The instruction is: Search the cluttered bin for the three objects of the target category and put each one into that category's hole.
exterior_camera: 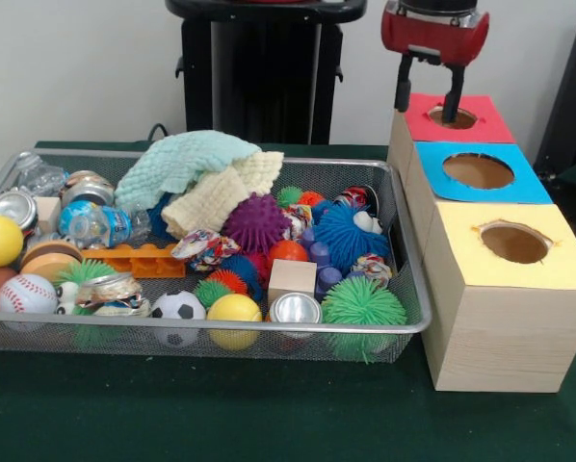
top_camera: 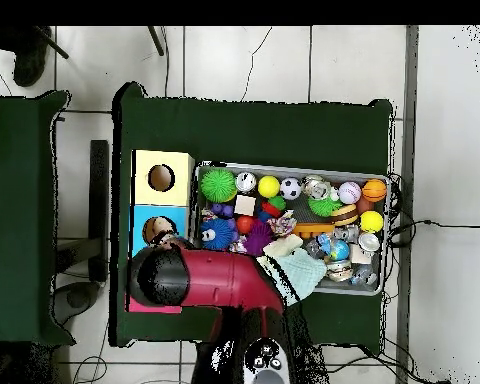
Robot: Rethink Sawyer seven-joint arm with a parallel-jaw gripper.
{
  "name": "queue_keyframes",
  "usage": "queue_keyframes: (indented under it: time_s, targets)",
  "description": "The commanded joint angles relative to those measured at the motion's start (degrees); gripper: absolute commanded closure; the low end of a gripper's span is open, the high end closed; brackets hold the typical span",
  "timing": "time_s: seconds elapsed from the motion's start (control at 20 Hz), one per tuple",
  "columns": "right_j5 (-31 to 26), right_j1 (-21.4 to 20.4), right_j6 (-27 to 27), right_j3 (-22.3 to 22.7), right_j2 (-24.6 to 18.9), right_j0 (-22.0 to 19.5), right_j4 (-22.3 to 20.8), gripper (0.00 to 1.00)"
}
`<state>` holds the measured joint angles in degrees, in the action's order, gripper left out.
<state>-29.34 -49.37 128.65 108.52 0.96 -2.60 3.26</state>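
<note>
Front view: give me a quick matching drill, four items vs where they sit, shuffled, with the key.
Items:
1. pincer
2. soccer ball
3. yellow-topped box
4. mint cloth

Places:
A. on top of the clutter at the back of the bin
B. nearest the camera in the row of boxes
C. above the hole of the red-topped box
D. against the bin's front wall

Pairs: 1-C, 2-D, 3-B, 4-A

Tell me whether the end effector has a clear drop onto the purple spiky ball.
Not from where it is now. The purple spiky ball lies atop the pile, uncovered; the cloths only border it. The end effector hangs over the red box.
</note>
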Motion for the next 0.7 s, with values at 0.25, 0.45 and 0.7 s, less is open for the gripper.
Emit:
queue_keyframes:
  time_s: [0.25,0.45,0.7]
  targets:
    - [-12.0,2.2,-7.7,-12.9,-5.3,-6.8,-4.3,0.0]
    - [-14.3,2.8,-10.2,-15.4,-6.1,-9.3,-5.3,0.0]
    - [-14.0,4.7,-12.0,-17.5,-6.9,-12.6,-8.1,0.0]
